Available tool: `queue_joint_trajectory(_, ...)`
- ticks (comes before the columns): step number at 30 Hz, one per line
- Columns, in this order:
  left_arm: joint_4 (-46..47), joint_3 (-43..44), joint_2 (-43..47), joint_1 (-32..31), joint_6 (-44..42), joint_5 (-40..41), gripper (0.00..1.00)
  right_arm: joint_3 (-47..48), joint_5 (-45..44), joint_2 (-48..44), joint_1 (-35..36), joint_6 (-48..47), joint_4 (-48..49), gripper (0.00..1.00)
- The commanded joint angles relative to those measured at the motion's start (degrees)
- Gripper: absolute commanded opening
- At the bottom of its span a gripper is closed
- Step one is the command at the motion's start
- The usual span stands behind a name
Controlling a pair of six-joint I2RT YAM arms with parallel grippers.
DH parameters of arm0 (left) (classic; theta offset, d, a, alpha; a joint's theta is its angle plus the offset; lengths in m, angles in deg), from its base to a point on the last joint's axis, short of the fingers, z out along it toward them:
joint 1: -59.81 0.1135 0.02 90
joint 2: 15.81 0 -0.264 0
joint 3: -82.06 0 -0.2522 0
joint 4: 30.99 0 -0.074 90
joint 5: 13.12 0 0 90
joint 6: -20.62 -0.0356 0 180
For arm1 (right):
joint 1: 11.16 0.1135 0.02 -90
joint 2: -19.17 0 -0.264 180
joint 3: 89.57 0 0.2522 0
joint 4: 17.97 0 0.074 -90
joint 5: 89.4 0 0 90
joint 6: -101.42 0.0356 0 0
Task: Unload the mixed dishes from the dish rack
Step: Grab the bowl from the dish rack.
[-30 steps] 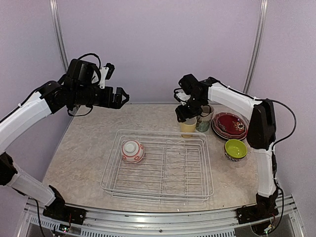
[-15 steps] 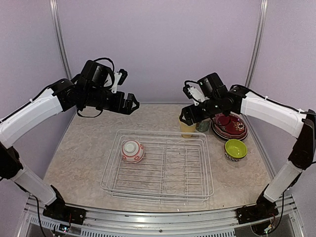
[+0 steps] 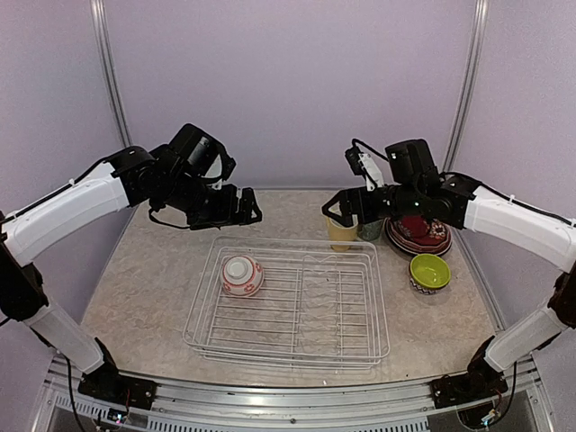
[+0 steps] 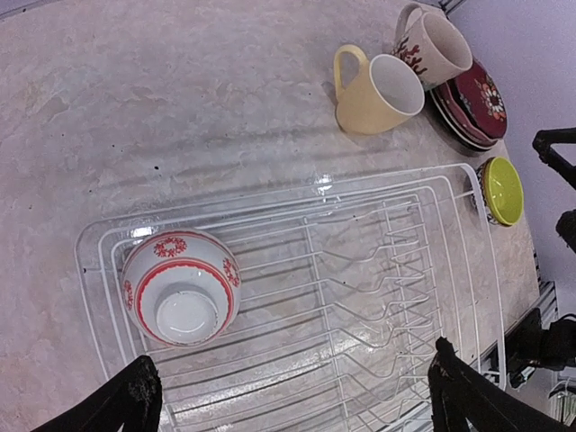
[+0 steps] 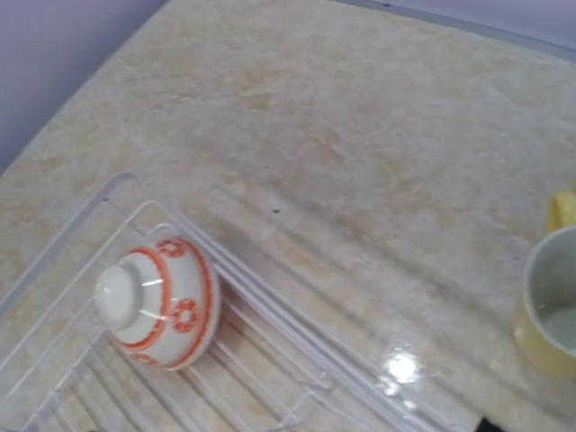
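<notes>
The wire dish rack (image 3: 290,361) sits mid-table and holds one red-patterned bowl (image 3: 241,274), upside down in its back-left corner. The pale yellow mug (image 3: 342,234) and the floral cup (image 3: 370,229) stand behind the rack's back-right corner; a stack of plates with the maroon one on top (image 3: 419,232) and the lime-green bowl (image 3: 429,270) stand on the table right of the rack. My left gripper (image 3: 244,208) is open and empty, above the rack's back-left edge. In the left wrist view its jaws (image 4: 292,405) are spread wide over the rack (image 4: 310,270), with the bowl (image 4: 180,288) near the left finger. My right gripper (image 3: 335,208) is open and empty, above and left of the mug.
The left wrist view shows the mug (image 4: 378,90), the cup (image 4: 434,45), the plates (image 4: 477,103) and the green bowl (image 4: 501,189) beyond the rack. The right wrist view shows the bowl (image 5: 157,301), the rack's rim (image 5: 270,306) and the mug (image 5: 549,315). Purple walls stand close behind and at the sides.
My left gripper has moved right and down toward the rack's back-left corner. My right gripper has lifted off the mug, swung up and now points left; the mug stays on the table.
</notes>
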Motion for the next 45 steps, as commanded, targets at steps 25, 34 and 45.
queue_joint_trajectory(25,7.47,-34.67,21.46,10.82,14.88,-5.92,0.79,6.85,2.1,29.19,15.16,36.76,22.02,0.82)
queue_joint_trajectory(34,10.48,-39.4,21.22,11.59,14.84,-5.71,0.63,10.09,-4.73,35.0,17.06,42.4,18.79,0.83)
queue_joint_trajectory(45,15.51,-43.07,19.89,11.38,15.3,-8.78,0.53,11.27,-5.76,39.56,17.47,45.72,19.55,0.82)
